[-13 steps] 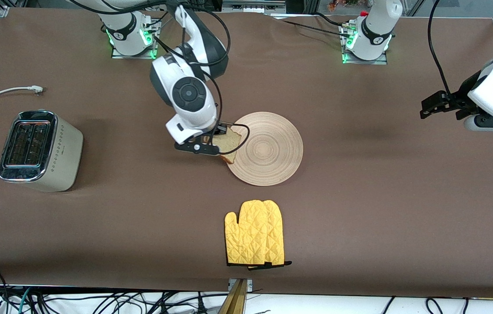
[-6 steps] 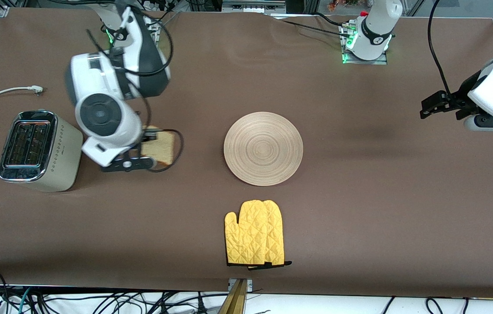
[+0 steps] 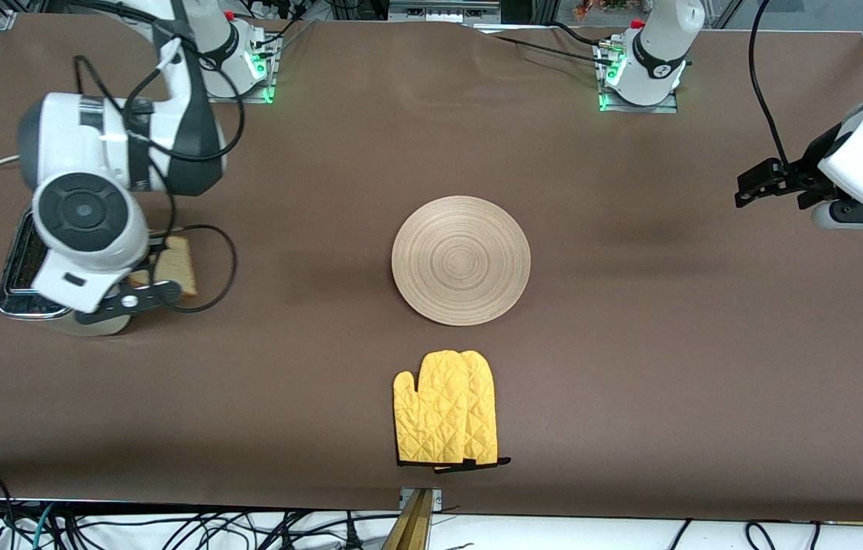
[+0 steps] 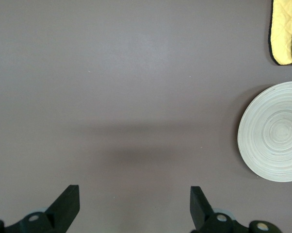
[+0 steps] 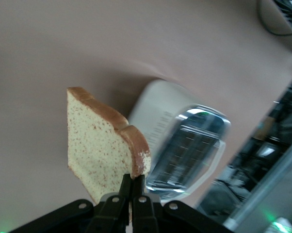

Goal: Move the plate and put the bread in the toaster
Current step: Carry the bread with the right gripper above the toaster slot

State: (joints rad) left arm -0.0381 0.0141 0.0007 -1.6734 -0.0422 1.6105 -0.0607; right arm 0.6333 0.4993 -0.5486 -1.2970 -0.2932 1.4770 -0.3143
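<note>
Front view, bread: the bread (image 3: 174, 265) is carried edge-up in the right hand (image 3: 143, 284), which is clenched on it in the air, over the tabletop (image 3: 630, 367) just beside the toaster (image 3: 42, 305) on the side toward the plate.
Front view, toaster: it stands at the right arm's end of the tabletop, largely covered by the right arm (only its chrome rim and lower corner are seen); nothing is seen in the slots from here.
Front view, plate: the plate (image 3: 461, 260) lies flat mid-tabletop, well apart from the toaster, with a yellow oven mitt (image 3: 445, 409) nearer to the front camera than it.
Front view, left hand: the left hand (image 3: 771, 183) is held up at the left arm's end, well apart from the toaster; the arm waits.
Left wrist view: the left hand (image 4: 134, 206) is released, fingers spread over bare tabletop, grasping nothing; the plate (image 4: 274, 132) and mitt (image 4: 286, 31) show at the edge.
Right wrist view: the slice (image 5: 102, 145) is pinched at its crust by the right hand (image 5: 132, 194), with the toaster (image 5: 182, 143) close beside it and both slots apparently vacant.
Progress: the bread is judged lifted and brought to the toaster (insertion is not yet done); alignment over a slot, lowering and release are left. Whether the plate move is finished cannot be told.
</note>
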